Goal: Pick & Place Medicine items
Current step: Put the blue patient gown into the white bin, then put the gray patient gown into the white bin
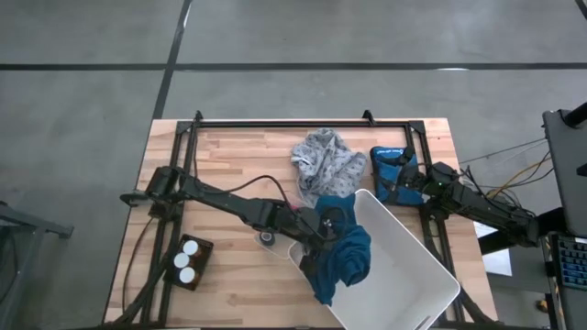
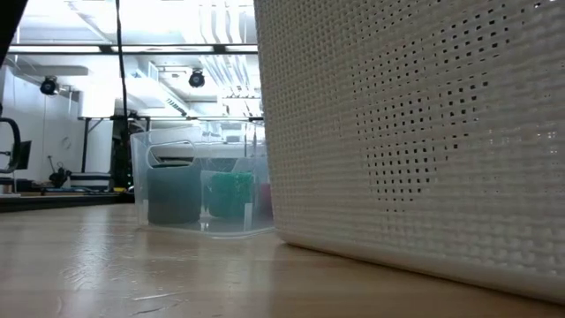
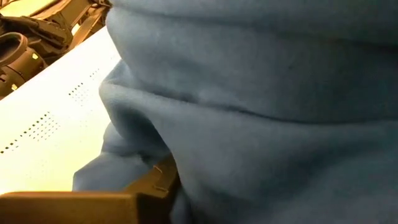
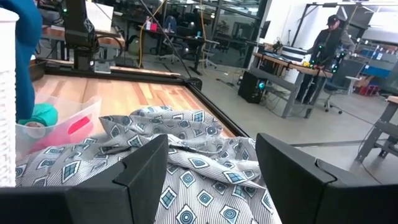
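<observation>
Three white-capped medicine items (image 1: pixel 187 260) stand in a small dark tray (image 1: pixel 203 258) near the table's front left. My left gripper (image 1: pixel 317 246) reaches to the near-left rim of the white basket (image 1: pixel 413 252), opening around the blue cloth (image 1: pixel 348 258) that drapes over that rim. The cloth (image 3: pixel 261 112) fills the left wrist view. My right gripper (image 4: pixel 211 180) waits open and level at the table's right, just short of the grey patterned cloth (image 1: pixel 326 161), with nothing between its fingers. My left gripper has a thick fold of the blue cloth (image 3: pixel 186 168) between its fingers, several layers. It comes in slanting down from the table's left. The cloth covers one finger and the place of contact; only the other finger (image 3: pixel 87 208) shows. The cloth lies slack over the basket's rim.
A clear container (image 1: pixel 391 170) with blue and teal things stands near the middle of the table beside the basket; the low view shows it (image 2: pixel 199 190) beyond the basket's perforated wall (image 2: pixel 415 141). A black frame runs along the table's far edge (image 1: pixel 293 122). A person stands far off in the room (image 4: pixel 323 50).
</observation>
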You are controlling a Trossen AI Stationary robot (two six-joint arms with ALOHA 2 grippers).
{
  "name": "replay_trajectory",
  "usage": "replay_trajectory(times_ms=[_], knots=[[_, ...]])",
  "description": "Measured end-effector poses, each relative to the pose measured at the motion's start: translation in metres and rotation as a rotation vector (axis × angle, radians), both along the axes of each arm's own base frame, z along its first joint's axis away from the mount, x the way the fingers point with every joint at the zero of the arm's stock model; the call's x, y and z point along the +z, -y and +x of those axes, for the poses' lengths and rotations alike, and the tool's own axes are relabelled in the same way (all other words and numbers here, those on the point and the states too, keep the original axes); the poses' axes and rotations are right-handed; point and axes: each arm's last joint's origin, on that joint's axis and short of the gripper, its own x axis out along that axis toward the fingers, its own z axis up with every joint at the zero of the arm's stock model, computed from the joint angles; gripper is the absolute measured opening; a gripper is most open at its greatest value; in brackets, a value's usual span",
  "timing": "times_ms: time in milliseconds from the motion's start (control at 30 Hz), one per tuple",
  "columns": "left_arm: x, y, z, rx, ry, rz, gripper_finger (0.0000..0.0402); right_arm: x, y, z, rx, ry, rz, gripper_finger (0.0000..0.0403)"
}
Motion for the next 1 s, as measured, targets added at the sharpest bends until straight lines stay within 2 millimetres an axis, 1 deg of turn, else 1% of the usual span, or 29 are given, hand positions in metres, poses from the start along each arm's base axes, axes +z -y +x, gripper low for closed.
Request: replay_trajectory(times_ms=[167,433,600,800,1000], knots=[[-0.0001,0.0,0.0,-0.001,0.0,0.001,0.0183,0.0001,0.0,0.0,0.0,0.0,-0.001,0.024],[-0.0001,0.0,0.0,0.0,0.0,0.001,0.0269,0.0,0.0,0.0,0.0,0.0,0.001,0.024],[0.0008,0.0,0.0,0.001,0.005,0.0,0.0309,0.0,0.0,0.0,0.0,0.0,0.0,0.024],[0.0015,0.0,0.0002,0.003,0.013,-0.001,0.0334,0.0,0.0,0.0,0.0,0.0,-0.001,0.024],[0.0017,-0.0001,0.0002,0.003,0.013,-0.001,0.0336,0.0001,0.0,0.0,0.0,0.001,0.001,0.024]])
